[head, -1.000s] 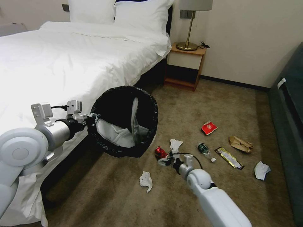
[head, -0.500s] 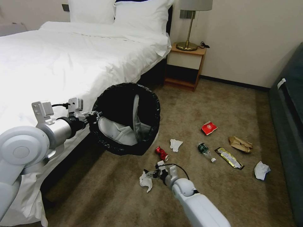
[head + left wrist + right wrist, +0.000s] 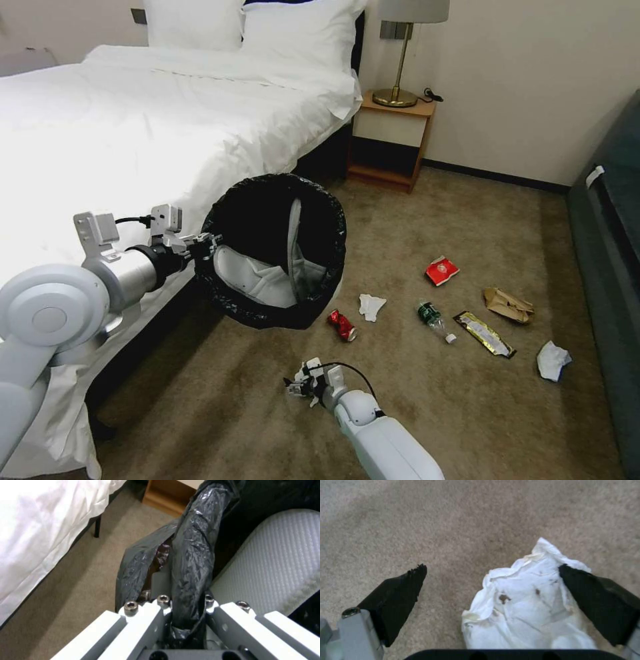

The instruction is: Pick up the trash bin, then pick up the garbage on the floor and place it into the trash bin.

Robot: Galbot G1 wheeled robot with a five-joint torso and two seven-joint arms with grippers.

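Note:
My left gripper [image 3: 203, 248] is shut on the rim of the trash bin [image 3: 257, 207] and holds it tilted above the floor beside the bed; the black bag [image 3: 193, 555] is pinched between the jaws. White slippers [image 3: 263, 280] lie inside. My right gripper [image 3: 300, 387] is open and low over the carpet, its fingers either side of a crumpled white tissue [image 3: 526, 600]. More garbage lies farther right: a red can [image 3: 342, 325], another tissue [image 3: 370, 305], a bottle [image 3: 433, 319], a red packet [image 3: 441, 270], a gold wrapper [image 3: 485, 333], a brown paper bag [image 3: 508, 305] and a third tissue [image 3: 553, 360].
The white bed [image 3: 133, 120] fills the left side. A wooden nightstand [image 3: 392, 137] with a lamp [image 3: 400, 60] stands against the far wall. A dark sofa [image 3: 610, 267] runs along the right edge. Open carpet [image 3: 220, 400] lies in front of me.
My right gripper pulled back from the red can, toward me and to the left, and now straddles the nearer tissue. The left arm shifted the bin slightly up and right.

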